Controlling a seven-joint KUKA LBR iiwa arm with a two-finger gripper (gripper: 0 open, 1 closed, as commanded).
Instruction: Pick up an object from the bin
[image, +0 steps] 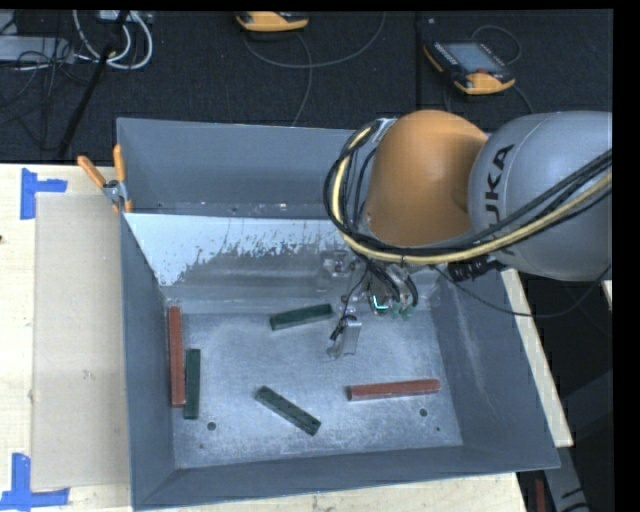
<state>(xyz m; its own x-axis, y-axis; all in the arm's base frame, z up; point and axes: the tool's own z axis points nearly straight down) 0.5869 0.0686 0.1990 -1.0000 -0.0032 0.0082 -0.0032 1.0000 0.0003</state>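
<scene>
Dark green bar (300, 317) is lying flat beside my end effector (345, 338), seemingly reachable from above; I cannot tell how open it is.

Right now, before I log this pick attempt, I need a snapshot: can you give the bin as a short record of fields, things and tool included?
bin: grey metal, five loose bars on its floor
tool: low near mid-floor, just right of the centre green bar
centre green bar: slightly tilted, apart from the other bars
left red-brown bar: along the left wall
left green bar: beside it, parallel
front green bar: diagonal, near the front
right red-brown bar: crosswise, front right of the tool
</scene>
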